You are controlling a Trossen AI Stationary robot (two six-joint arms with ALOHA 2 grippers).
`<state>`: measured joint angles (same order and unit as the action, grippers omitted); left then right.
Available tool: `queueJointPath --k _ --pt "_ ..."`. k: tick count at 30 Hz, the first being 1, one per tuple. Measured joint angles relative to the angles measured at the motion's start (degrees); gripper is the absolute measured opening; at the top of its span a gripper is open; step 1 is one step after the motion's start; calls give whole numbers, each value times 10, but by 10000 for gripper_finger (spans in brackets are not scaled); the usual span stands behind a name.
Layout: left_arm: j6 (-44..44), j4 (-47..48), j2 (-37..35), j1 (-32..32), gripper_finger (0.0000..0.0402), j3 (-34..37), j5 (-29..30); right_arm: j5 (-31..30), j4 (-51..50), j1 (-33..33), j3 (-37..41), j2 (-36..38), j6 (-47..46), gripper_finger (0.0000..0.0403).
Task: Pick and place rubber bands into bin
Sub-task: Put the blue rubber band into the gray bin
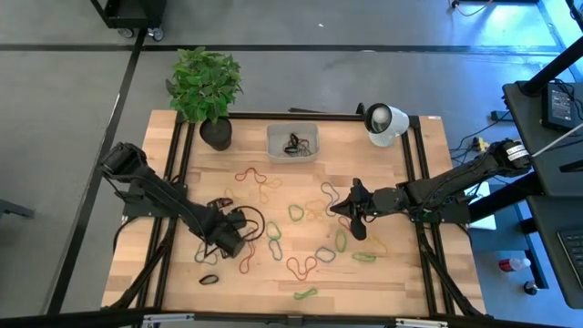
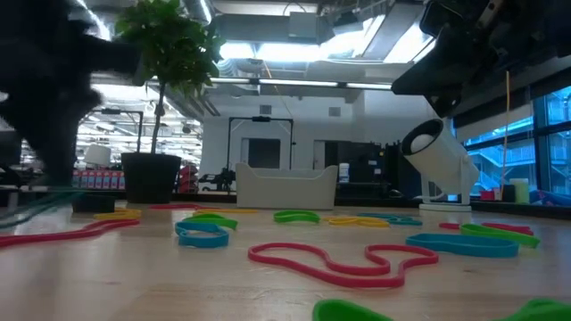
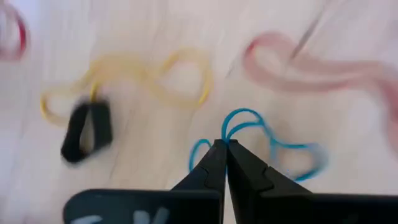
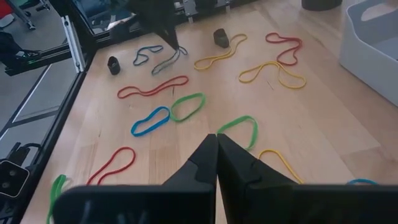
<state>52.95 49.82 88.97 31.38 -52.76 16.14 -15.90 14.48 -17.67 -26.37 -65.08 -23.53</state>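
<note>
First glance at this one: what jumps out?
Coloured rubber bands lie scattered across the wooden table, a few already in the bin at its far edge. The left end effector is shut on a blue band; the right end effector hovers shut, empty.

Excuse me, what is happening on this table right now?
A two-armed robot is clearing rubber bands into the bin, which already holds a few. The left gripper is shut on a blue rubber band down at the wooden table. The right gripper is shut and empty above other bands.
</note>
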Motion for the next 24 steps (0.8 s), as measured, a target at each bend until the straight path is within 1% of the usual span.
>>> queueJointPath --k 4,6,8,11,15,19,24 --pt "-40 0 0 0 2 -50 43 0 1 0 0 0 0 10" --pt "-67 -1 0 -2 2 -75 76 0 0 0 0 0 0 10" --pt "-97 -1 -1 -12 2 -99 105 0 0 0 0 0 0 10" --pt "-152 -1 -1 -39 2 -135 125 0 0 0 0 0 0 10" --pt "-257 -24 -2 -98 2 -170 131 0 0 0 0 0 0 10" --pt "-367 -70 -2 -179 1 -198 135 0 0 0 0 0 0 10" --pt "-465 -149 4 -302 1 -217 87 0 0 0 0 0 0 10"
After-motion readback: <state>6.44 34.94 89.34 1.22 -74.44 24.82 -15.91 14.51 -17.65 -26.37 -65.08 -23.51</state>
